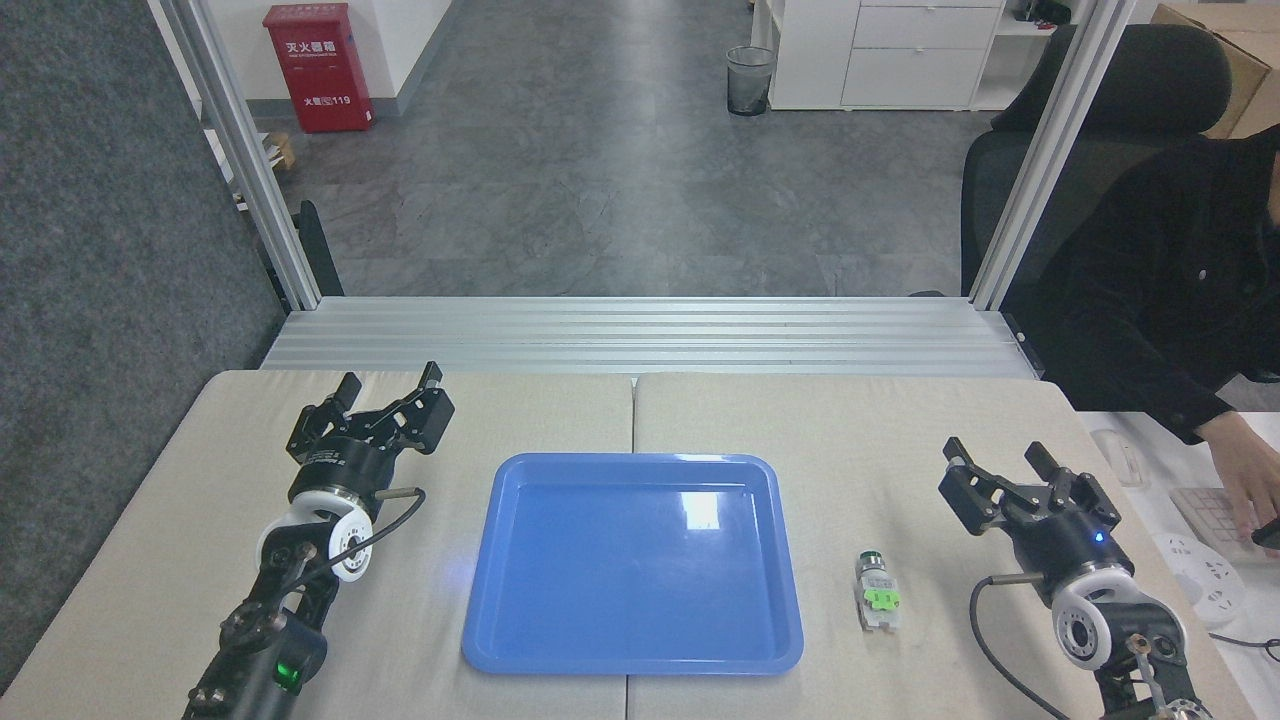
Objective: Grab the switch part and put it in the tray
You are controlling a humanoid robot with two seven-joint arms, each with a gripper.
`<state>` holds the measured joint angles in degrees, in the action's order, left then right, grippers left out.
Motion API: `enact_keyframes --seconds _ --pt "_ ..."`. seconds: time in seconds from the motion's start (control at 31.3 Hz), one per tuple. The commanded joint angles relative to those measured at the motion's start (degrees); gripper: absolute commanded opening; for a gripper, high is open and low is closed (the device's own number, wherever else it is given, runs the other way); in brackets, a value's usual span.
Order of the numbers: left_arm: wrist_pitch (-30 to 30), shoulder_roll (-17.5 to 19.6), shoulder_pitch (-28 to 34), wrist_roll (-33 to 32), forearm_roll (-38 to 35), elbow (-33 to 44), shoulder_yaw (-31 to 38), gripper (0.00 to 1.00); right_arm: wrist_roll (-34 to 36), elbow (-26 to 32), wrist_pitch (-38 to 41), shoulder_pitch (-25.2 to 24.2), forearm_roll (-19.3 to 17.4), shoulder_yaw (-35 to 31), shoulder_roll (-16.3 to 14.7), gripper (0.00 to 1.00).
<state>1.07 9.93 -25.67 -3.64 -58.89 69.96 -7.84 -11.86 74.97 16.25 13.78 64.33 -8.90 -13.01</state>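
Head view shows the switch part lying on the desk at lower right, just beside the empty tray; both our pincers stand spread, holding nothing. We judge it light, rigid, slick plastic, best pinched by the right pincer across its long flat sides

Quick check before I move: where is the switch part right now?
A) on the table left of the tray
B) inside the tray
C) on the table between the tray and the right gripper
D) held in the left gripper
C: the switch part lies on the table, just outside the blue tray's right rim, apart from the open right gripper.
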Motion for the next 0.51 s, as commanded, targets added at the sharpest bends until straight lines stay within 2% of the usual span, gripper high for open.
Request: enact_keyframes --seconds 0.0,0.48 --pt "-0.02 0.0 0.01 0.04 0.0 0.0 0.02 1.0 0.0 0.09 0.01 -0.07 0.01 0.03 0.18 1.0" --pt "-0.02 0.0 0.01 0.04 0.0 0.0 -0.07 1.0 0.0 0.18 0.01 -0.15 0.01 0.29 0.36 1.0"
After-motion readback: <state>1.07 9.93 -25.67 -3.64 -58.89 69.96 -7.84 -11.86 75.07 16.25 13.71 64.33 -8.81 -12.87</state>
